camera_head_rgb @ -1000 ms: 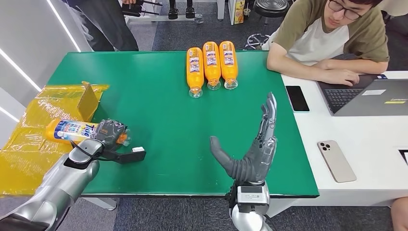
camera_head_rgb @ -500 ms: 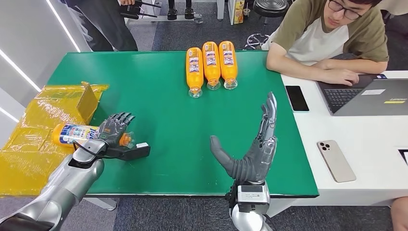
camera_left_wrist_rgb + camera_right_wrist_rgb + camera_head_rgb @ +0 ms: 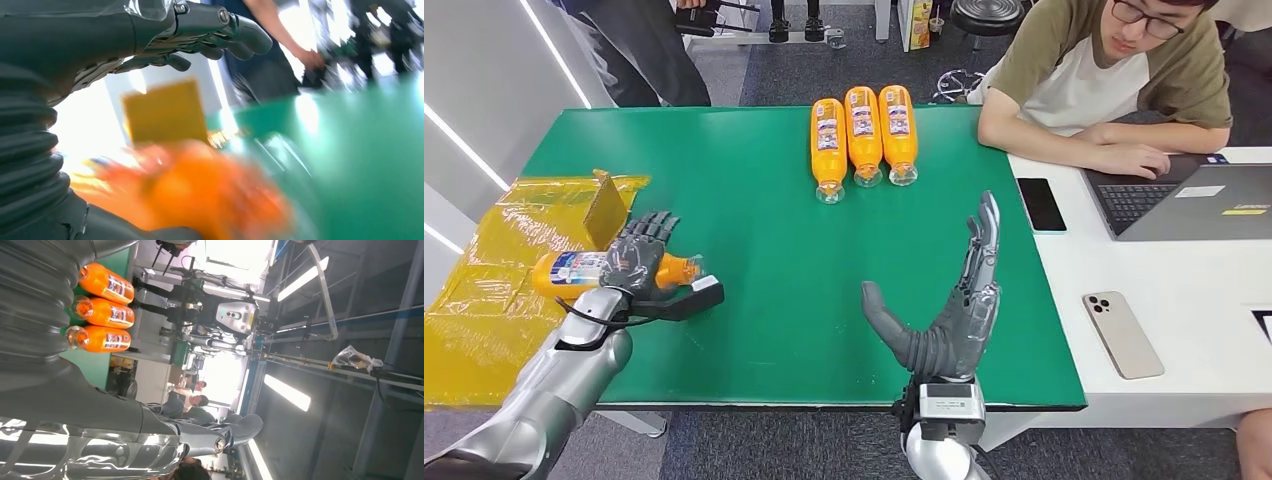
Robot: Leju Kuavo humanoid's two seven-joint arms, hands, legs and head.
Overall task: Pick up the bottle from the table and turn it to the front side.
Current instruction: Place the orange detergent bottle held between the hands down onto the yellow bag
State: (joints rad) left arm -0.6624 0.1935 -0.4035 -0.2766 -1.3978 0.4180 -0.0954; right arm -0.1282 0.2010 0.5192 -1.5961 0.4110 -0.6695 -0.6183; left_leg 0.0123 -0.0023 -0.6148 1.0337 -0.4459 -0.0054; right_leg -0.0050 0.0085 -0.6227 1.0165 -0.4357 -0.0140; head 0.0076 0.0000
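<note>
Since a second ago our left hand (image 3: 637, 262) has let go of the bottle (image 3: 584, 272) and spread its fingers; the bottle, then lifted in its grip, now lies on its side beneath and partly behind the hand, at the edge of the yellow plastic sheet (image 3: 494, 300) on the green table (image 3: 764, 240). From the head view we see the hand over the bottle's middle, label showing on one side of it and cap end on the other; we cannot tell whether the fingers touch it. Our right hand (image 3: 949, 300) stands upright, flat and open, holding nothing, unchanged. Well ahead of it three orange bottles (image 3: 862, 135) lie side by side. Off its outer side a person (image 3: 1114, 80) leans by a laptop (image 3: 1194, 200), with two phones (image 3: 1041, 204) nearby.

From the left wrist we see the fingers (image 3: 220, 35) extended, apart from the blurred orange bottle (image 3: 200, 195) below them.

From the right wrist we see the right hand's fingers (image 3: 235, 430) straight and empty, the three bottles (image 3: 102, 310) beyond.
</note>
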